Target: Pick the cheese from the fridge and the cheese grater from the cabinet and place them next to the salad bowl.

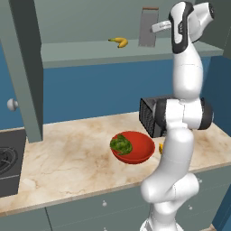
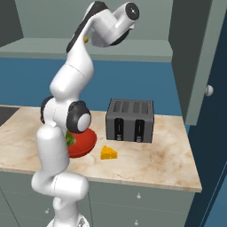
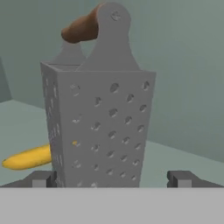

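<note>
We judge the first half done: the cheese (image 2: 108, 153) already lies on the bench (image 2: 155, 155) just beside the salad bowl (image 1: 133, 147), while the cheese grater (image 3: 98, 127) stands upright on the cabinet (image 1: 27, 67) shelf near a banana (image 1: 119, 42), not yet picked. Our tool (image 3: 111, 179) is raised to that shelf with its jaws spread fully, one fingertip on either side of the grater's base. It holds nothing, and we cannot tell whether either fingertip touches the metal.
</note>
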